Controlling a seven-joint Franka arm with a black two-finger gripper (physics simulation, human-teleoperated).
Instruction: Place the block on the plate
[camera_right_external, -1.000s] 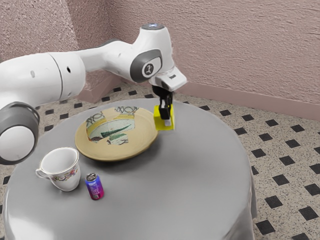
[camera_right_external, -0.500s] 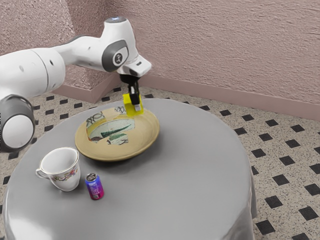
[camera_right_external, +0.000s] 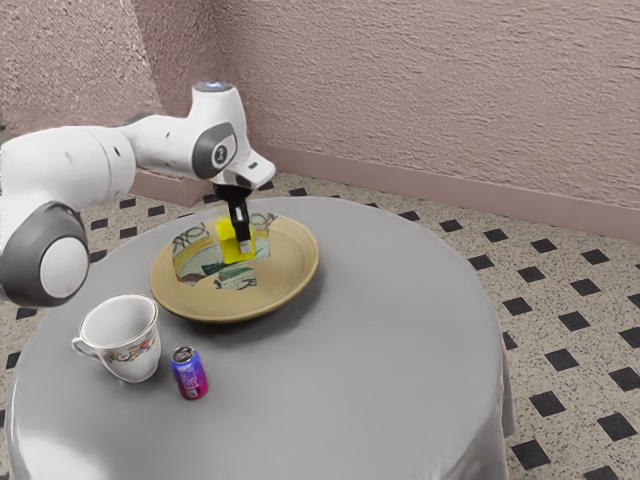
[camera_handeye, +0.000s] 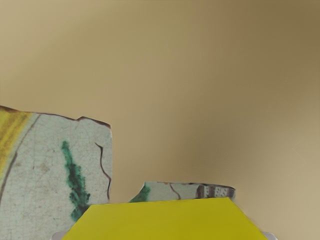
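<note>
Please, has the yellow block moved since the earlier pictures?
Yes, the yellow block has moved toward the exterior view's left, from near the rim of the plate to over its painted part.

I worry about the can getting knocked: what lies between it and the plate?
Just a bare stretch of grey tabletop separates the can from the plate, as the exterior view shows.
</note>
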